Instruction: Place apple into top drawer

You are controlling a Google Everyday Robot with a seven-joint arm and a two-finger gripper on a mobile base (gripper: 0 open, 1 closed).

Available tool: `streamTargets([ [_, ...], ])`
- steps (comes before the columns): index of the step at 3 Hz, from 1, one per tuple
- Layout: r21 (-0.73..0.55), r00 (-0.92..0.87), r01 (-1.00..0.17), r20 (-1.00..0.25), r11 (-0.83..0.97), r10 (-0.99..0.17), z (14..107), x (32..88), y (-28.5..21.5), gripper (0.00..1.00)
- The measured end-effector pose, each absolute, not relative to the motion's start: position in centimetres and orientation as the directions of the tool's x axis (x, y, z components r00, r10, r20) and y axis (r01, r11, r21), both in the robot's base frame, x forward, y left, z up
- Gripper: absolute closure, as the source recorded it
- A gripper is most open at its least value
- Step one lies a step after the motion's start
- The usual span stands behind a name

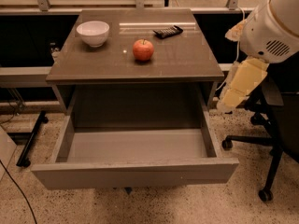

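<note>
The red-orange apple (143,50) stands on the brown cabinet top (177,59), near its middle. The top drawer (135,171) is pulled out wide below it, and its grey inside holds nothing. Of my arm I see only a white round joint (273,27) and the cream gripper (243,84) at the right edge, beside the cabinet's right side and apart from the apple. My gripper is open.
A white bowl (93,33) stands at the back left of the cabinet top and a small black object (167,31) lies at the back right. A black office chair base (261,148) stands on the floor to the right. A black stand foot (30,141) is at the left.
</note>
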State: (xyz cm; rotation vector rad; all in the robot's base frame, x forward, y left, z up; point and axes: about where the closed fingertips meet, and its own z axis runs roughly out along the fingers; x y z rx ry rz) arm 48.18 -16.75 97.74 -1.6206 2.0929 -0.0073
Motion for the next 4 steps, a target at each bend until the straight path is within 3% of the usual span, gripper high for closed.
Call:
streamTargets([
  [4,-0.264,-0.162,-0.909,-0.492,0.324,-0.855,96.7,51.7,-14.3,0.00],
])
